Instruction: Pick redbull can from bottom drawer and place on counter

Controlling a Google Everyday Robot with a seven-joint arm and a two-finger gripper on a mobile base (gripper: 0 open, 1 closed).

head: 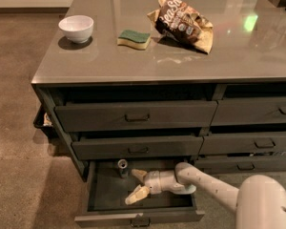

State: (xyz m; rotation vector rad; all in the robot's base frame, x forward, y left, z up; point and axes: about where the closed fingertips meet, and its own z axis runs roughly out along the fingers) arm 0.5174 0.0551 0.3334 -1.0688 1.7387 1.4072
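Redbull can (122,167) stands upright at the back of the open bottom drawer (105,192), left of centre. The gripper (135,184) is inside the drawer just right of the can, its fingers spread wide and holding nothing.

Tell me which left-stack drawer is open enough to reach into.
The bottom drawer, lowest of three: only it shows its floor, with the redbull can upright at the back and the gripper inside, jaws open.
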